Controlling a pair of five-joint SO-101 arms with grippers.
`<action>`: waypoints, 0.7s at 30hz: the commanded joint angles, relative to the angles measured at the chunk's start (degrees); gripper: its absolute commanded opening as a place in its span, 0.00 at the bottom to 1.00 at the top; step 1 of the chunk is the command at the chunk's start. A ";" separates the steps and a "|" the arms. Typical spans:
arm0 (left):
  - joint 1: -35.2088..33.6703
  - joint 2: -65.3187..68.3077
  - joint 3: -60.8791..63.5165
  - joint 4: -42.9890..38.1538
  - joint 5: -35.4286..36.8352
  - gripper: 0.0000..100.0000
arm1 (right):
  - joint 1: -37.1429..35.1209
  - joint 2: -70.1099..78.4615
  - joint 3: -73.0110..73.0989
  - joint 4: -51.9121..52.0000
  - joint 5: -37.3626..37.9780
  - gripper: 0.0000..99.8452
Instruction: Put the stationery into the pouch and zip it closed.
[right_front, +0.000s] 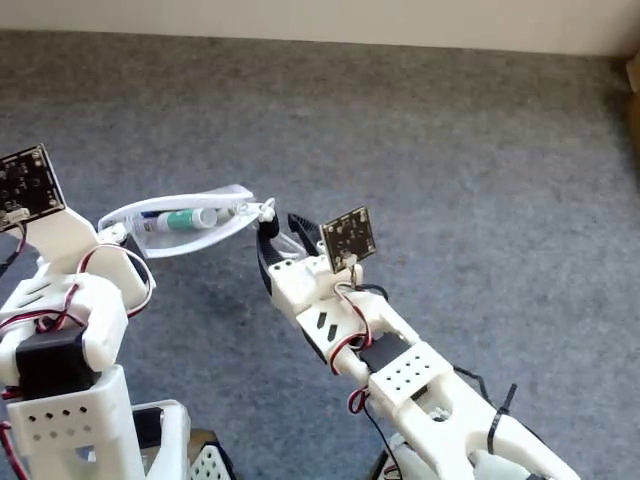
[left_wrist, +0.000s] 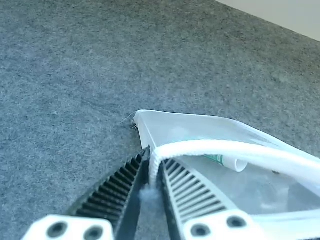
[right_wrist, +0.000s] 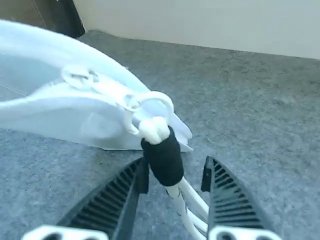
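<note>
Already inside the clear pouch (right_front: 215, 235): the stationery (right_front: 185, 218), a green-and-white tube with a dark pen beside it, lying lengthwise. Held up off the grey surface (right_front: 450, 130), strung between the two arms with the mouth upward, probably so that nothing slides out. Seems not yet zipped: white rims bowed apart along most of the length, meeting only at the two ends.

Gripped at one end by the left hand (left_wrist: 151, 157), ridged fingers (left_wrist: 120, 182) clenched tight on the white zip edge where the rims meet. Serves as an anchor, by the look of it, so that the pouch stays taut and cannot trail after the slider.

At the opposite end, close by the right hand (right_wrist: 175, 165), hangs the zip pull: a white ring (right_wrist: 152, 100) on the slider, a white cord knotted through it, and a black toggle (right_wrist: 161, 155) on the cord. Right hand released, jaws apart on either side of the toggle; touching one finger, clear of the other. Placed there, most likely, because the toggle is thicker and easier to pinch than the thin ring.

Next calls for closing on the toggle, then drawing it along the rims, presumably toward the anchored end. Some risk of the round toggle squirting out from between the ridges, or of the soft pouch buckling if the pull is not kept in line with the zip.
</note>
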 joint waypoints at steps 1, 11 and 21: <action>-0.84 -0.84 -0.22 -1.14 0.44 0.01 | 0.84 -0.48 -2.59 -3.12 0.79 0.17; -0.84 -0.84 -0.22 -1.14 0.44 0.01 | 0.84 0.04 -2.42 -6.55 0.79 0.17; -0.84 -0.84 -0.22 -1.05 0.44 0.01 | -2.59 0.04 -2.24 -6.73 8.44 0.17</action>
